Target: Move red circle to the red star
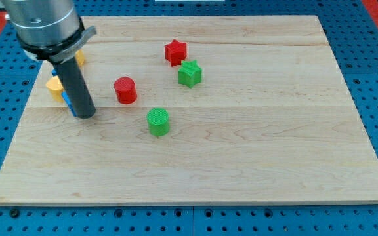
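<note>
Green circle (157, 122) sat nearest the view's bottom, clear of things. My tip (85, 115) stood left of the red circle (125, 90), not touching, placed, I judged, to shove it up-right toward the red star (175, 52). No fingers here, only the rod.

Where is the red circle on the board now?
The red circle stands left of centre on the wooden board, just right of my tip, with the red star up-right and the green circle down-right.
</note>
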`<state>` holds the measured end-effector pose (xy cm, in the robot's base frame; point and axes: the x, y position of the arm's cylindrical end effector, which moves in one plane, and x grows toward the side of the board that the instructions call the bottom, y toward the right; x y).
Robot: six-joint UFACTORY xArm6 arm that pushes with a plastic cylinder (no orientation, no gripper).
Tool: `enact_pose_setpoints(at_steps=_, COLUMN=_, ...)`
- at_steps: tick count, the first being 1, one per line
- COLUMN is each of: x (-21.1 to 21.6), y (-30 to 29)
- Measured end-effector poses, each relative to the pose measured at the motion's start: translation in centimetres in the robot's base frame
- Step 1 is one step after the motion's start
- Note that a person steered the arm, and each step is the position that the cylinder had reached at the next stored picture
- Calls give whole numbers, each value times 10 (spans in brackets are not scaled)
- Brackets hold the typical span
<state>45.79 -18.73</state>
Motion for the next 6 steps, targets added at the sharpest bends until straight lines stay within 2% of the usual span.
enact_pose_setpoints(at_steps=2, x=0, y=2)
enact_pose_setpoints(at_steps=4, x=-23, y=19)
enact_pose_setpoints(at_steps=6, x=-44, y=100)
